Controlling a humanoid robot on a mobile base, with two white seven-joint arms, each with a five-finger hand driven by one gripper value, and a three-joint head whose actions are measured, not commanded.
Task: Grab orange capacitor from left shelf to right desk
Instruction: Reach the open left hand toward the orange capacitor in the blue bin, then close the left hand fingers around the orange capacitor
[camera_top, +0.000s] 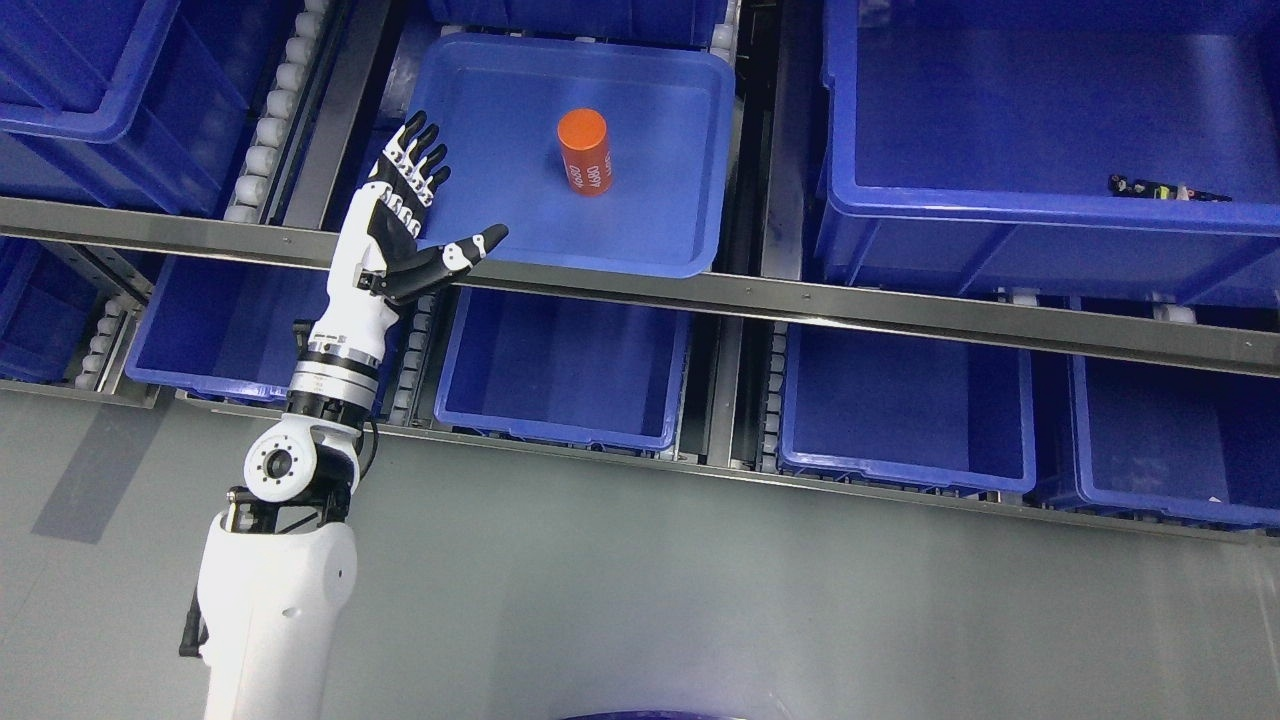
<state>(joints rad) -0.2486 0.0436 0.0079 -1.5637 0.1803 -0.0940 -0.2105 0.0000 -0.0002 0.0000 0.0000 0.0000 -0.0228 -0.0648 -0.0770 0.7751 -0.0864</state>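
Head view: orange capacitor (585, 152) right of robot hand (405, 215).

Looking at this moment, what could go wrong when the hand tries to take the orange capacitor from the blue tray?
1. The orange capacitor stands upright and alone in the shallow blue tray; a sideways touch from the fingers could tip it and let it roll.
2. The left hand is open at the tray's left edge, apart from the capacitor; reaching across, it might catch the tray's rim.
3. The metal shelf rail runs just under the hand and could be struck.
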